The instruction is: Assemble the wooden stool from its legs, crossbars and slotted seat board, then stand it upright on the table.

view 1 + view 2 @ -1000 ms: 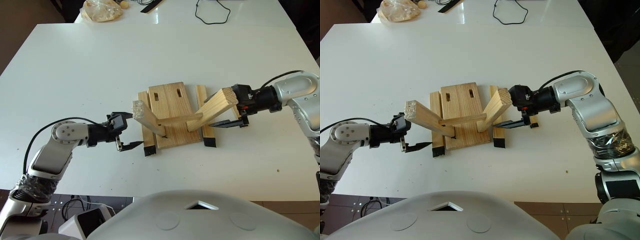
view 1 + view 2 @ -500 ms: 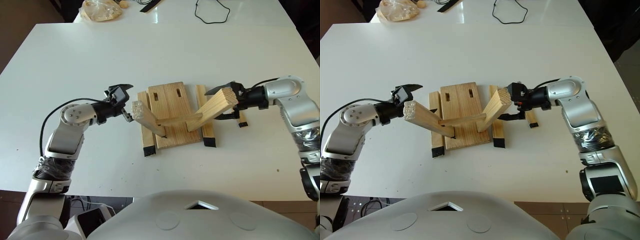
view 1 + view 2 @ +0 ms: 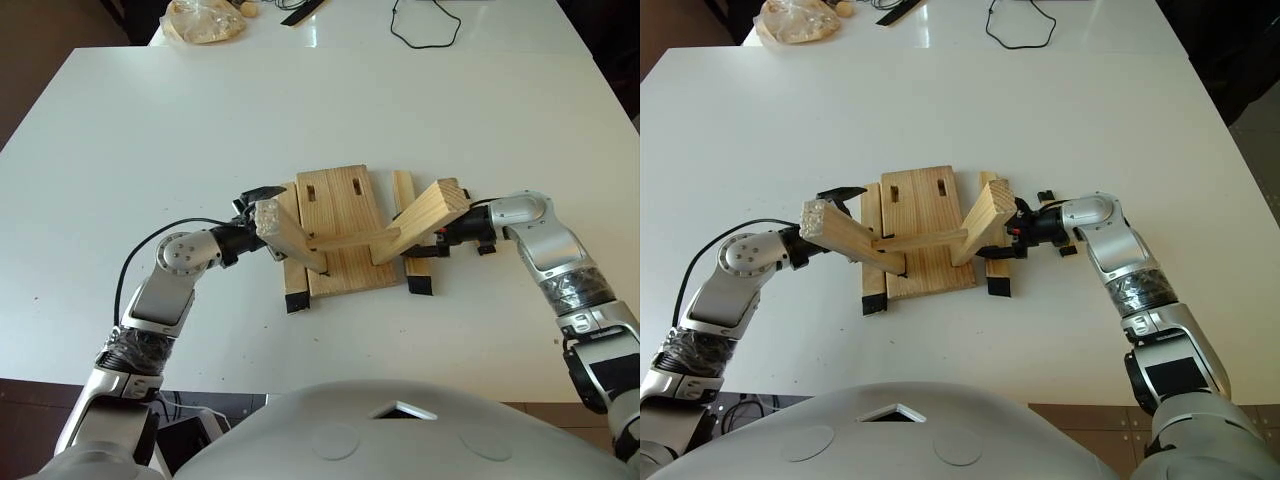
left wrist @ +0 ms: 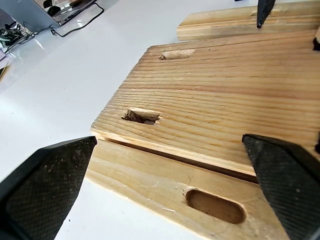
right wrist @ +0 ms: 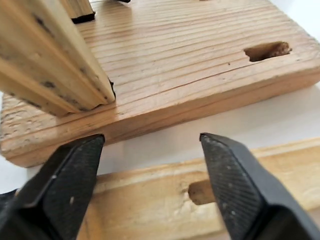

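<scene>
Wooden legs (image 3: 285, 232) and crossbar (image 3: 350, 240) are leaning in the seat board (image 3: 338, 200). The left claw (image 4: 169, 141) and right claw (image 5: 152, 137) are gaping empty, probably needing next to press them home.

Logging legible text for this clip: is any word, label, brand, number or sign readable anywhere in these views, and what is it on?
No text can be read in any view.
Seat board: bare wood grain and slots, no print.
Left tilted leg, right tilted leg, crossbar: plain wood, no marking.
Plastic bag on the far table: too small to tell whether it carries print.
</scene>
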You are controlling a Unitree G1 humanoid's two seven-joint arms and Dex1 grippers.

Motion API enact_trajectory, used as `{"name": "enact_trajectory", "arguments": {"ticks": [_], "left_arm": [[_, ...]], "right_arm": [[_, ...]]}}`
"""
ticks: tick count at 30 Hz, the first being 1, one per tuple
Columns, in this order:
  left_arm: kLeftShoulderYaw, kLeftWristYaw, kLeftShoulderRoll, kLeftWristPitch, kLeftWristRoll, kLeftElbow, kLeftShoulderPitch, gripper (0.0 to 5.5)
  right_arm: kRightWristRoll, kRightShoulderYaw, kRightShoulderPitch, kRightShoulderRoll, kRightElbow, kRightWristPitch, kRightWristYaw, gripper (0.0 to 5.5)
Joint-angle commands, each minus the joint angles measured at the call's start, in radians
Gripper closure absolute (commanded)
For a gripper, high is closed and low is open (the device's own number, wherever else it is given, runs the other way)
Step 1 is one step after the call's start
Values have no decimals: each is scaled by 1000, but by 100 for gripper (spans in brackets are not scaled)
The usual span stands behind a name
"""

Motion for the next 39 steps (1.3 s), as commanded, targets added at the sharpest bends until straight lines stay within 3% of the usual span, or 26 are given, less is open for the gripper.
{"name": "enact_trajectory", "arguments": {"ticks": [1,12,20,26,31,37,39], "left_arm": [[-47,-4,63,-6,113,82,75,10],[-17,11,148,-82,125,182,132,10],[36,-30,202,-77,58,167,175,10],[115,-72,234,-43,-41,151,150,10],[252,-79,161,220,-366,-54,94,10],[295,-46,136,405,-526,-290,61,10],[256,-57,157,399,-476,-341,92,10]], "right_arm": [[-39,-4,38,-51,59,-23,18,275],[-59,-67,90,-165,177,-112,18,437],[-31,-112,134,-211,117,-108,24,548],[12,-159,143,-228,39,-75,26,548],[116,-215,135,-223,-147,61,38,548],[181,-253,210,-303,-347,136,104,548],[169,-240,269,-351,-397,115,143,548]]}}
